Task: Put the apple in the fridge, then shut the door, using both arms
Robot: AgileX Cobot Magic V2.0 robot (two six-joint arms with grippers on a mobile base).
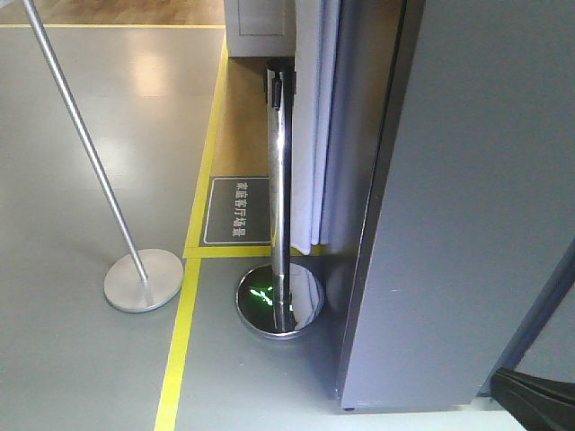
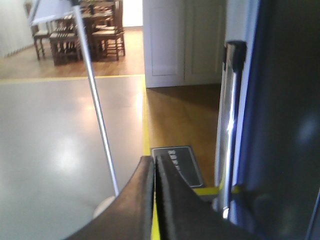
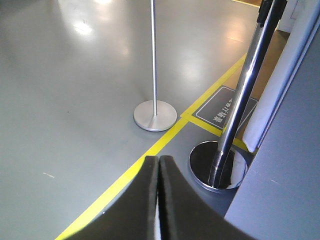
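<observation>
Nearby, a chrome stanchion (image 1: pixel 279 215) stands just left of the dark grey fridge (image 1: pixel 467 206); a matte pole (image 1: pixel 135 269) stands farther left. Both grippers (image 2: pixel 154 200) (image 3: pixel 158 200) are clenched, empty.

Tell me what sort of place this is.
Probably a showroom or demo hall laid out like a home: queue-barrier posts on a grey floor marked with yellow tape, a floor sign in Chinese, and dining chairs on wood flooring farther back.

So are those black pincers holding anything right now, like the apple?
No. The left pincer and the right pincer are both shut on nothing, fingers pressed together. No apple shows in any view.
</observation>
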